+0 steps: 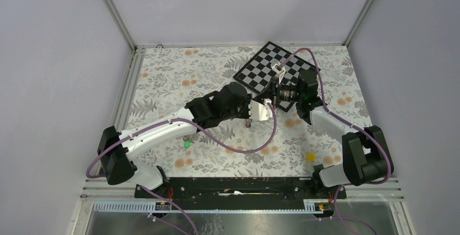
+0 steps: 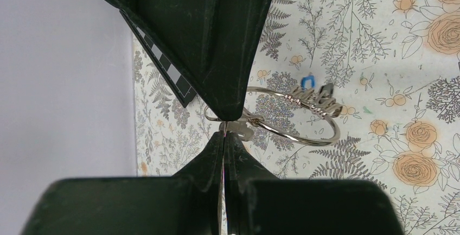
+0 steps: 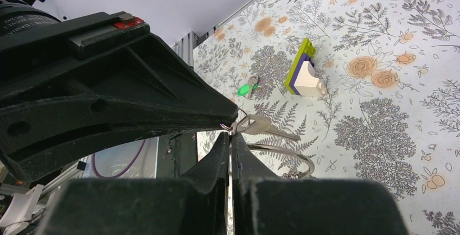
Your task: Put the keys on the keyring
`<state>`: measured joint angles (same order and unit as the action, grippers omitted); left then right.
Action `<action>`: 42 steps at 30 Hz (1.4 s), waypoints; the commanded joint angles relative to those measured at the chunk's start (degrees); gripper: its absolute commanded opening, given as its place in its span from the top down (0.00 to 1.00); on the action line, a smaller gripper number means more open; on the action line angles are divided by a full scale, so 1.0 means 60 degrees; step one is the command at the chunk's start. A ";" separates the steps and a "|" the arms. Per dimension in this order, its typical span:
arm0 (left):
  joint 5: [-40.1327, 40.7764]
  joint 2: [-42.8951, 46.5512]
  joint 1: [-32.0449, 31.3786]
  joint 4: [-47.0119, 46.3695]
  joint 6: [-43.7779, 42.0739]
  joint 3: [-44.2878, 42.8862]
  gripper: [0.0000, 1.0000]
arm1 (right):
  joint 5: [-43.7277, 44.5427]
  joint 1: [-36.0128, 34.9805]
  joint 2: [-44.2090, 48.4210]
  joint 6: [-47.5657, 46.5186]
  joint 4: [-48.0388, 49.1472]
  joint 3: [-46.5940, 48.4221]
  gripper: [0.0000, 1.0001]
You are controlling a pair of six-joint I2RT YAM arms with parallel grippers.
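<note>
The keyring [image 2: 304, 136] is a silver wire ring held well above the table, with blue-headed [image 2: 308, 78] and black-headed [image 2: 325, 90] keys threaded on its far side. My left gripper [image 2: 224, 135] is shut on the ring's near end. My right gripper [image 3: 232, 134] is shut tip to tip against it, pinching the head of a plain silver key [image 3: 267, 127] at the ring [image 3: 295, 158]. In the top view the two grippers meet at mid-table, the left [image 1: 252, 113] and the right [image 1: 269, 100]. A green-headed key [image 1: 187, 144] lies on the table under the left arm, and also shows in the right wrist view [image 3: 244, 89].
A yellow-white-purple wedge block [image 3: 304, 75] lies near the green key. A small yellow cube [image 1: 310, 157] sits at the front right. A checkerboard [image 1: 268, 61] lies at the back. The floral table [image 1: 163, 77] is walled on three sides.
</note>
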<state>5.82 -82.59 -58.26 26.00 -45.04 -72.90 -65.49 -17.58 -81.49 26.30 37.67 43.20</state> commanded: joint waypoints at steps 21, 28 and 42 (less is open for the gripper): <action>-0.0328 0.0010 -0.0163 -0.0745 -0.0030 -0.0051 1.00 | -0.0215 -0.0263 -0.0089 0.0240 0.0601 0.0148 1.00; -0.0453 0.0009 -0.0167 -0.0746 0.0013 -0.0064 1.00 | -0.0232 -0.0299 -0.0106 0.0303 0.0719 0.0117 1.00; -0.0573 0.0022 -0.0167 -0.0627 0.0166 -0.0286 1.00 | -0.0275 -0.0380 -0.0175 0.0198 0.0731 0.0088 1.00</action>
<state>5.78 -82.61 -58.41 26.76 -44.99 -72.62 -65.63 -18.24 -82.50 27.29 38.09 43.20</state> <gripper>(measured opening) 0.010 0.020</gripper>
